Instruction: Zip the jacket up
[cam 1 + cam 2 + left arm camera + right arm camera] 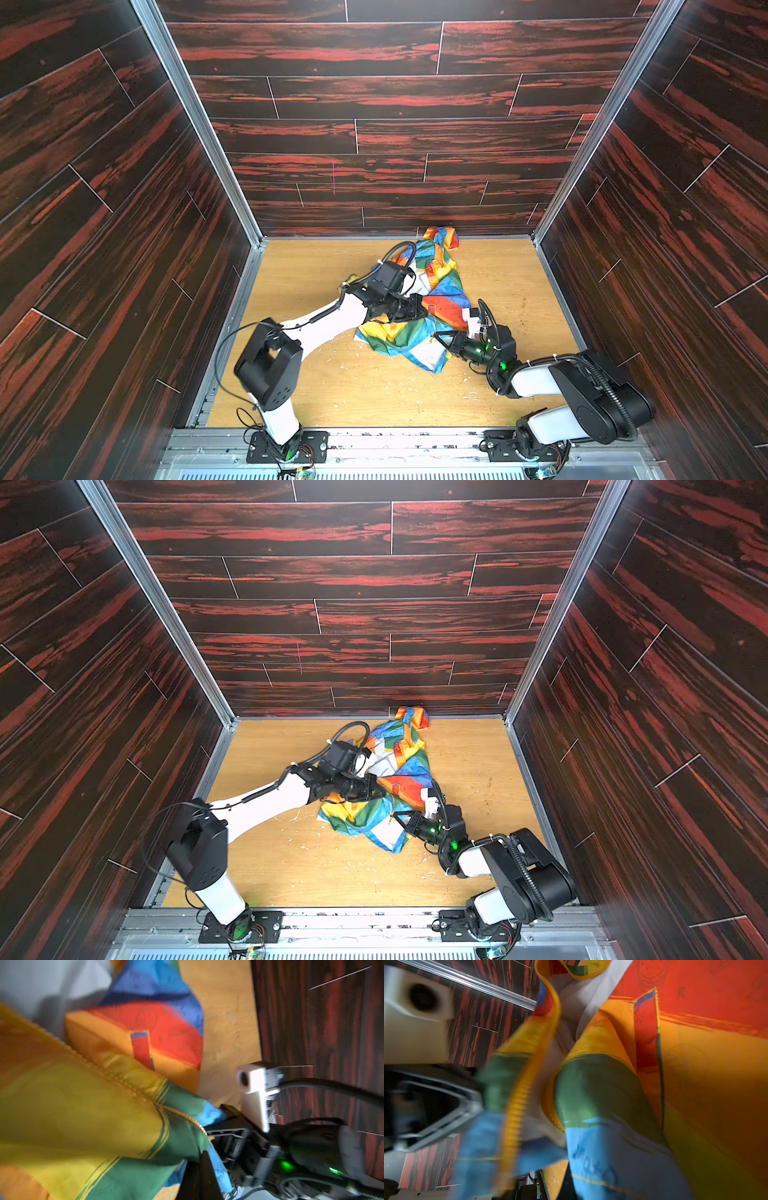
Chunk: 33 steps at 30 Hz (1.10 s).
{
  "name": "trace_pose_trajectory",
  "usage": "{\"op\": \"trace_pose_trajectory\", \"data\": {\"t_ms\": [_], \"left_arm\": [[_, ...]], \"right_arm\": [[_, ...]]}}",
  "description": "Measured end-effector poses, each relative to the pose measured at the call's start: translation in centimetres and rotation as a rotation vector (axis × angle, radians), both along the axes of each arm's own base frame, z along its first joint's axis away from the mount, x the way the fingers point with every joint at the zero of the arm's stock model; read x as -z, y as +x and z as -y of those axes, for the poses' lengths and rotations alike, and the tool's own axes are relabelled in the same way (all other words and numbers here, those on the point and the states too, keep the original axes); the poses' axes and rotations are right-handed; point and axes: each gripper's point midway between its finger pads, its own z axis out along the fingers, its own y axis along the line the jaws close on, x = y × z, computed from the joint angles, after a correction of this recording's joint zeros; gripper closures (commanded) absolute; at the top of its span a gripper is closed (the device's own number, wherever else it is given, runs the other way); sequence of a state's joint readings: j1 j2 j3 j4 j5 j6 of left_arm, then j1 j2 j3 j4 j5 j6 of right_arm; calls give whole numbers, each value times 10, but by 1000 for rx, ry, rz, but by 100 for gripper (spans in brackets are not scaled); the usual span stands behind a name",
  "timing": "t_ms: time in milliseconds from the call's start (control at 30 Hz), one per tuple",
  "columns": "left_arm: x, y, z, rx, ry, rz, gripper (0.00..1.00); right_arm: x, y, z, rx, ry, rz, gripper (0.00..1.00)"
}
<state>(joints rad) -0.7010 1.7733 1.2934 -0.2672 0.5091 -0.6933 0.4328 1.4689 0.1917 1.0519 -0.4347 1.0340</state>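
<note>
- Nearest, the right fingers (443, 337) are closed on the jacket's (444, 291) blue-and-green lower edge, toward the right side of the bench (332, 386). The left wrist view shows blue cloth pinched in them.
- Just beyond, the left fingers (417, 309) are clamped on the fabric too. The right wrist view shows them pinching the green-blue strip beside the teeth of the yellow zipper (517, 1105).
- Between the two grips the cloth is lifted and bunched. The two zipper sides hang apart with white lining showing between them, and no slider can be made out.
- Farther back, the rest of the jacket lies crumpled around the bench's middle, with one end reaching the far edge.
- By my reading, the step in hand is gathering the bottom of the front opening, and zipping has not begun.
- The next move calls for bringing both bottom ends together, taut and aligned, and locating the slider. Blur hides whether the ends meet.
</note>
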Motion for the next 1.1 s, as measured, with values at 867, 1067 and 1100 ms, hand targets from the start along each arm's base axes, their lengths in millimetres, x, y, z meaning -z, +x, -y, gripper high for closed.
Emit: {"op": "trace_pose_trajectory", "data": {"t_ms": [867, 1067, 1100], "left_arm": [[118, -27, -80, -135, 327, -122, 41], [120, -28, -112, -195, 394, -120, 41], [121, -28, -122, -212, 419, -122, 41]], "right_arm": [[6, -3, -1, -10, -14, -23, 100], [14, -8, -7, -35, -23, -44, 100], [14, -8, -8, -38, -23, -45, 100]]}}
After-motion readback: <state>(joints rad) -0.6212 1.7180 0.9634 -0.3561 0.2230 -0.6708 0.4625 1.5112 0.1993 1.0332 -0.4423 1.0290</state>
